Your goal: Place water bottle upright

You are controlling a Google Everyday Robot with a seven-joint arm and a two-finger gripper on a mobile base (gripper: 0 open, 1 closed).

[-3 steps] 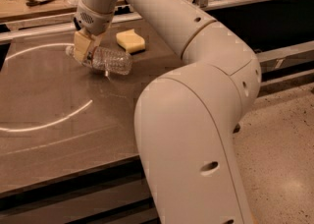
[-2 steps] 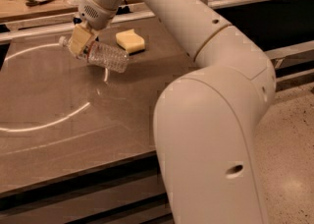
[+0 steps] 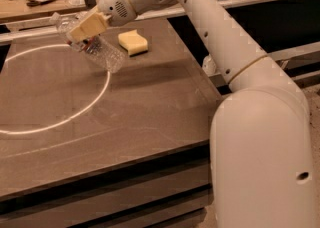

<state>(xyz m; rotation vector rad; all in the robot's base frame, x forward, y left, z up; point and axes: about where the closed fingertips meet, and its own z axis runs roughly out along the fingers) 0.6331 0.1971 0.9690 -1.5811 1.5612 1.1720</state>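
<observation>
The water bottle [image 3: 102, 56] is a clear ribbed plastic bottle with a white cap at its upper left end and a label with red print. It is tilted, cap end up and to the left, lifted above the brown table [image 3: 125, 107]. My gripper [image 3: 82, 31] is shut on the water bottle around its upper part, near the label. The beige fingers [image 3: 87, 25] cover part of the bottle. The bottle's lower end hangs just over the white circle line [image 3: 100, 92] on the table.
A yellow sponge [image 3: 132, 41] lies on the table to the right of the bottle. Behind the table stands a wooden bench [image 3: 35, 2] with cables and tools. My white arm [image 3: 240, 72] reaches across the table's right edge.
My gripper has lifted the water bottle off the table and turned it, so its cap end now points up and to the left. The view has not shifted.
</observation>
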